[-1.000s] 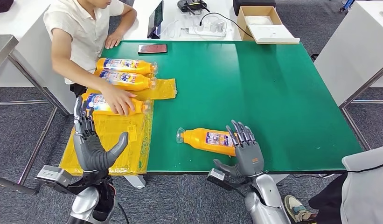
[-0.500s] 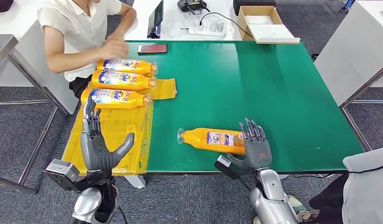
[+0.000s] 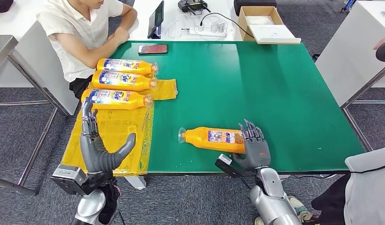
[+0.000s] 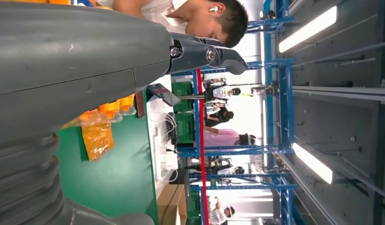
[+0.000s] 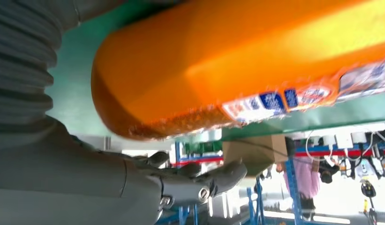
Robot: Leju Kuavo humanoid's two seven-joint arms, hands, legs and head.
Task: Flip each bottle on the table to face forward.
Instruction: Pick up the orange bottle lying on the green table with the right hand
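The right robot hand (image 3: 254,149) sits at the lower middle of the head view, at the near edge of the green desk (image 3: 256,89). Its dark fingers (image 3: 251,133) are spread over the base end of an orange plastic bottle with a blue and white label (image 3: 213,139), while the thumb sticks out to the left below the bottle. The fingers are open and not touching it. In the right wrist view the orange bottle (image 5: 237,61) fills the upper part of the picture, close above the grey fingers (image 5: 200,183), with a gap between the two. The bottle lies on its side, its cap end pointing to the left of the frame, well apart from everything else on the desk.

The left robot hand (image 3: 99,145) stands at the lower left, off the desk's edge, fingers straight and pointing up, thumb held wide, holding nothing. It hovers over a crumpled yellow plastic sheet (image 3: 115,136) that hangs over the desk's left side.

At the upper left, three more orange bottles with blue labels (image 3: 122,80) lie side by side on that sheet, caps to the right. A person in a white shirt (image 3: 82,28) sits just behind them. A dark phone (image 3: 153,48) lies at the desk's far edge.
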